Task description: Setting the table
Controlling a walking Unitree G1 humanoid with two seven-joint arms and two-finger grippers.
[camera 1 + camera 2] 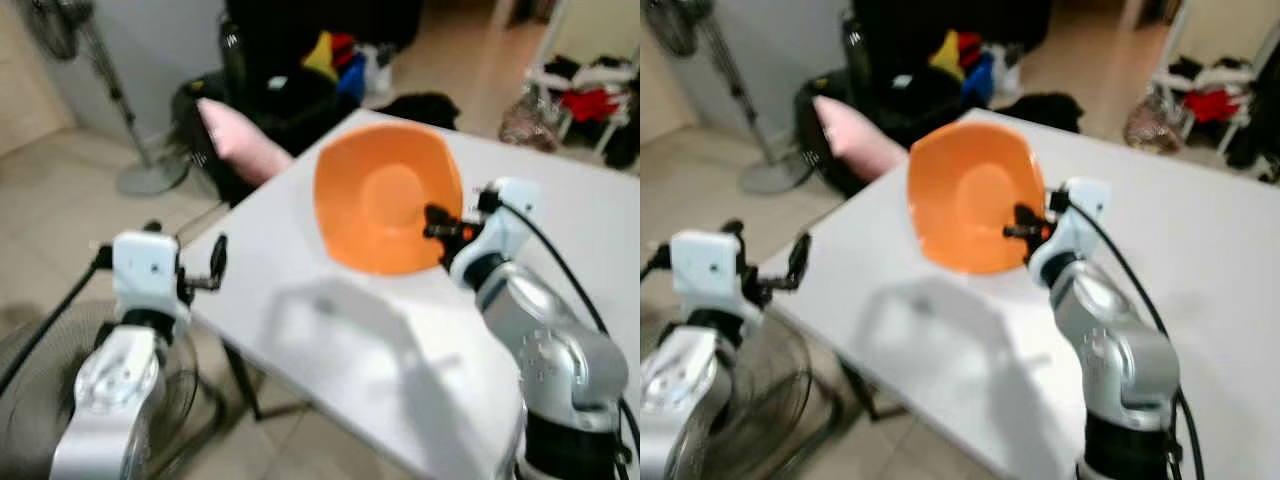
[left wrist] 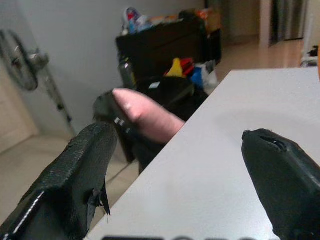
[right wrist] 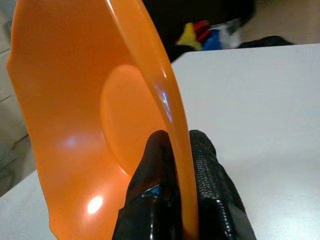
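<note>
An orange bowl hangs tilted on edge above the white table, its hollow facing me. My right gripper is shut on the bowl's rim, one finger on each side, as the right wrist view shows with the rim pinched between the fingers. My left gripper is open and holds nothing, level with the table's near left edge; its two black fingers stand wide apart in the left wrist view.
A pink cushion lies on a dark seat beyond the table's far left corner. A standing fan is at the back left, another fan guard on the floor under my left arm. Clothes and a rack stand at the back right.
</note>
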